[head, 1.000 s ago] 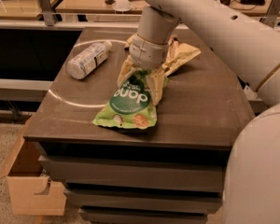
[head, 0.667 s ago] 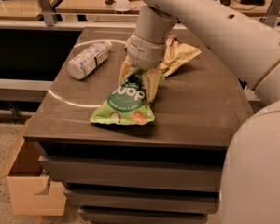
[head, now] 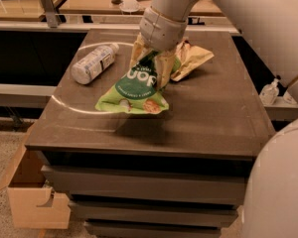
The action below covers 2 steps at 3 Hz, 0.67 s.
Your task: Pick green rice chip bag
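The green rice chip bag (head: 134, 89) hangs from my gripper (head: 152, 63) with its lower edge lifted just above the dark table top (head: 198, 118); a shadow lies under it. Its white letters and pictured rice cakes face the camera. My gripper comes down from the upper right, and its tan fingers (head: 165, 69) are shut on the bag's upper part. The bag's top edge is hidden behind the fingers.
A white plastic bottle (head: 93, 63) lies on its side at the table's back left. A brown-and-yellow chip bag (head: 192, 58) lies right behind my gripper. A cardboard box (head: 30, 197) stands on the floor at the lower left. A small spray bottle (head: 269, 92) stands on a ledge to the right.
The green bag has risen off the table top with my gripper, and its lower edge now hangs free. The bottle and the brown-and-yellow bag have not moved.
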Motion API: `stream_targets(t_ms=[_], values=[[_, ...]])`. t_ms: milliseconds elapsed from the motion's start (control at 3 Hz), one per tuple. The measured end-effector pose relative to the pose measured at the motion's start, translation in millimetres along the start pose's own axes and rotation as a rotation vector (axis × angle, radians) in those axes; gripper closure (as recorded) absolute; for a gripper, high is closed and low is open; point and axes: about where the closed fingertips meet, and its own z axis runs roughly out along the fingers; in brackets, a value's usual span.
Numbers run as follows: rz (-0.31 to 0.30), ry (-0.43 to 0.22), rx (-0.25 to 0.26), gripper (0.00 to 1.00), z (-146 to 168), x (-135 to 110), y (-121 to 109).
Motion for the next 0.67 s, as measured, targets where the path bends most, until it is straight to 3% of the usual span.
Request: stream_targets(t_ms=[333, 667], values=[[0.000, 0.036, 0.086, 1.00, -22.4, 0.7, -17.4], [-0.001, 0.040, 0.101, 1.00, -21.4, 2.0, -22.0]])
